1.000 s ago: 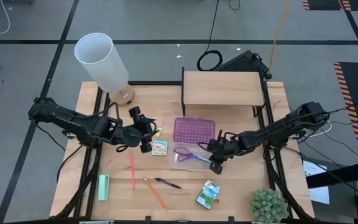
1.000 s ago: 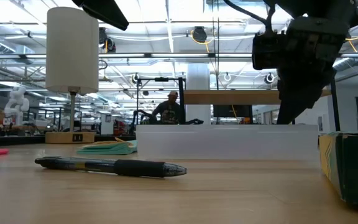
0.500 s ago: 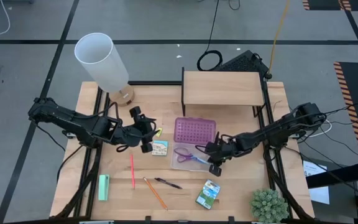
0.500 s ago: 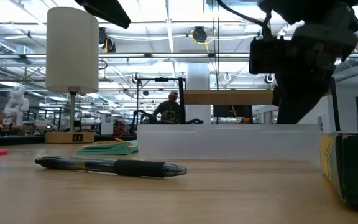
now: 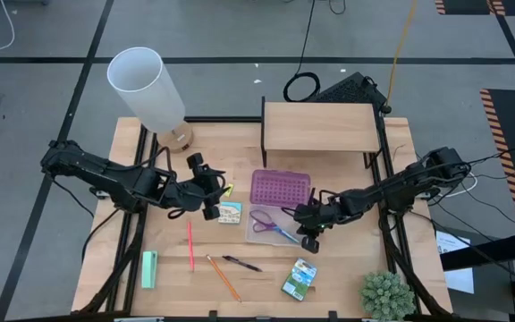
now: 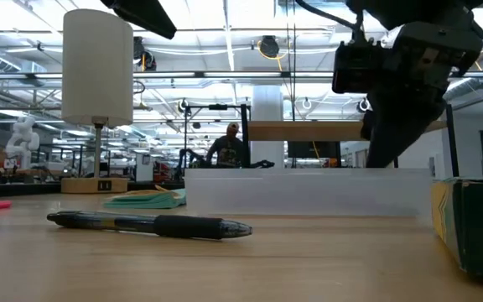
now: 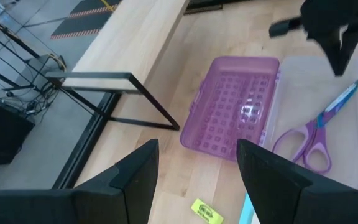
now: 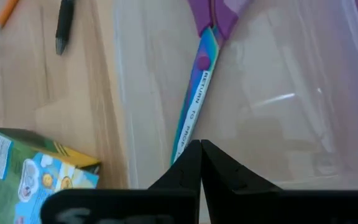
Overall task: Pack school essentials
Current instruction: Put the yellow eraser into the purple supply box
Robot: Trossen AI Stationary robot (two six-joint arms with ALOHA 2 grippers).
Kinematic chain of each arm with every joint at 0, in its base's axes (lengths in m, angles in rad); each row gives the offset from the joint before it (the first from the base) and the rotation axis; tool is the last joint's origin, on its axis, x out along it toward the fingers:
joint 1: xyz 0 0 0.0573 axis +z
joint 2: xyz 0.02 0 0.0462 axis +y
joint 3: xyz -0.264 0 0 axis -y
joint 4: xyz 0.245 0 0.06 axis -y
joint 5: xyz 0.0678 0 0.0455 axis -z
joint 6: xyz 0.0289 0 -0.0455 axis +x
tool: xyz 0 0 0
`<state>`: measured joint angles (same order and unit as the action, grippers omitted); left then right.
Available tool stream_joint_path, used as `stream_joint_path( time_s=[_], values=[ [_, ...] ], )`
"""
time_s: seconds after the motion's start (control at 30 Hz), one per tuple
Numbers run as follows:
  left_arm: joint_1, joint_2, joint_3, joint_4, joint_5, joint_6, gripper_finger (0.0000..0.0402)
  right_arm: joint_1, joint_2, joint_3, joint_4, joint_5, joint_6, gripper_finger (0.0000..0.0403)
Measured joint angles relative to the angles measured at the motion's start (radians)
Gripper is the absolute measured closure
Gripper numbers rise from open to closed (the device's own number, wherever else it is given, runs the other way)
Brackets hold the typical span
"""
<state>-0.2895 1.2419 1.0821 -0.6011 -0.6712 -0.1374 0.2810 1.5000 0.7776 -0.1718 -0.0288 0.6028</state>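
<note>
Purple-handled scissors (image 5: 270, 224) in clear case, right hand (image 5: 308, 238) pressed together just beside their blades

Right pincer (image 8: 201, 163): two dark fingers pressed together, tips just beside blade tip of purple-handled scissors (image 8: 202, 74). Scissors lie inside clear plastic case (image 8: 278, 93), multicoloured blade bearing printed lettering, purple handles toward far end. Light wooden tabletop (image 8: 48, 93) beside case. Green-yellow crayon box (image 8: 33, 171) on tabletop near pincer. Farther off: black pen (image 8: 64, 25), orange pencil (image 8: 6, 12) tip, apart from each other.
</note>
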Motion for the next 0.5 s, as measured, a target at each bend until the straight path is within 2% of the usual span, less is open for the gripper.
stream_joint_path(
  time_s=[0.13,0.37,0.5],
  values=[
    [0.000,0.001,0.000,-0.033,0.022,-0.025,0.0181,0.000,-0.058,0.000,0.007,0.002,-0.057,0.0403],
    [0.000,0.000,-0.016,-0.071,0.045,-0.074,0.0181,0.000,-0.245,0.000,-0.002,0.035,-0.205,0.0403],
    [0.013,0.000,-0.094,-0.029,0.058,-0.111,0.0181,0.000,-0.335,0.000,-0.008,0.126,-0.322,0.0403]
  ],
)
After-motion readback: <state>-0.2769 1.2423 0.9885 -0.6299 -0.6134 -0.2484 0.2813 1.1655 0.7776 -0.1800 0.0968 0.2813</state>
